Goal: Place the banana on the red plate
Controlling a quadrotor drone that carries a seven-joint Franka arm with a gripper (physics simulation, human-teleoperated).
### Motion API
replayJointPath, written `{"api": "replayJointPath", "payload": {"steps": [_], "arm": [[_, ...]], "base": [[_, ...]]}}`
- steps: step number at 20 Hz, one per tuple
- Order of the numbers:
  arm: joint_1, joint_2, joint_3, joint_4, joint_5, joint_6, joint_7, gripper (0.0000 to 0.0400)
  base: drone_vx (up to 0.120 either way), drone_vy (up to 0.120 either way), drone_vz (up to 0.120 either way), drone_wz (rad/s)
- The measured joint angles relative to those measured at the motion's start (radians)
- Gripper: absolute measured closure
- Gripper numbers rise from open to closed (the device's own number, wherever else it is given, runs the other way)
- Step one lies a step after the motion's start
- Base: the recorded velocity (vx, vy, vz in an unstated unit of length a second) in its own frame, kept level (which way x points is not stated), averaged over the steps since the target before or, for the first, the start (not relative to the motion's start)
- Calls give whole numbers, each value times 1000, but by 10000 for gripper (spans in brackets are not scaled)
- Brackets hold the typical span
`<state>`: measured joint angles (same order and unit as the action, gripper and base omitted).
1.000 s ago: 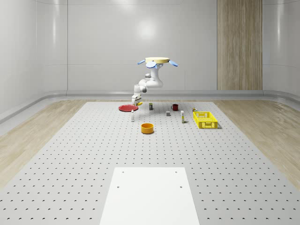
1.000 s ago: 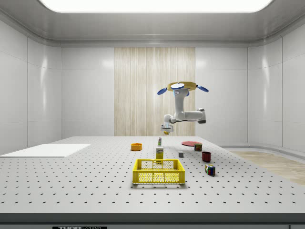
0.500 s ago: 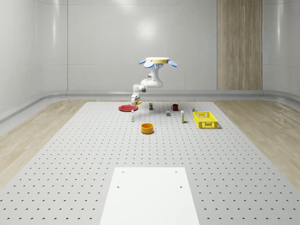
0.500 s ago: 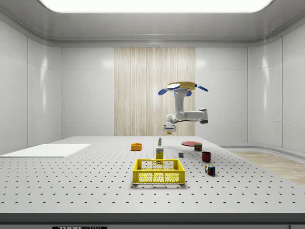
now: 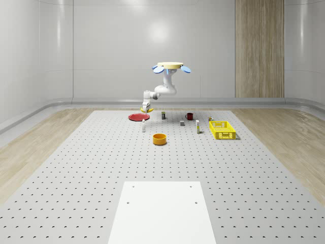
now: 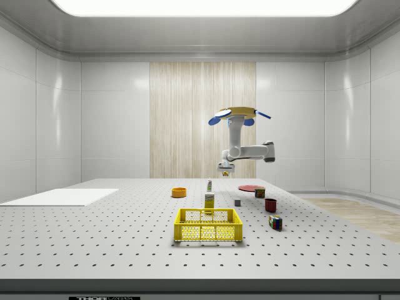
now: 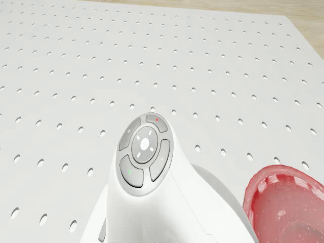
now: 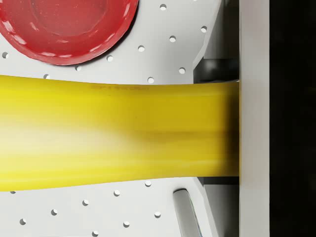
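Hovering above the table (image 5: 101,168), my tool (image 5: 146,108) clamps the banana (image 8: 118,133) crosswise, the red plate (image 8: 66,27) lying just off to one side below.

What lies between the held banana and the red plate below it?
Nothing: in the wrist view, bare perforated table separates the banana, clamped in the gripper, from the red plate.
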<state>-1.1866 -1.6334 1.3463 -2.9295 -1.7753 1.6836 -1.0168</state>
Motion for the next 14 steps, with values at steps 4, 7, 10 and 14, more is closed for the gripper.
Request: {"api": "replayJointPath", "payload": {"steps": [4, 7, 10, 14], "arm": [[-1, -1, 0, 0, 2, 1, -120, 210], [-1, -2, 1, 1, 3, 2, -210, 210], [-1, -3, 1, 1, 5, 3, -300, 210], [-2, -4, 1, 1, 6, 3, -420, 210]], "base": [[0, 0, 0, -300], [0, 0, 0, -300], [0, 0, 0, -300], [0, 0, 0, -300]]}}
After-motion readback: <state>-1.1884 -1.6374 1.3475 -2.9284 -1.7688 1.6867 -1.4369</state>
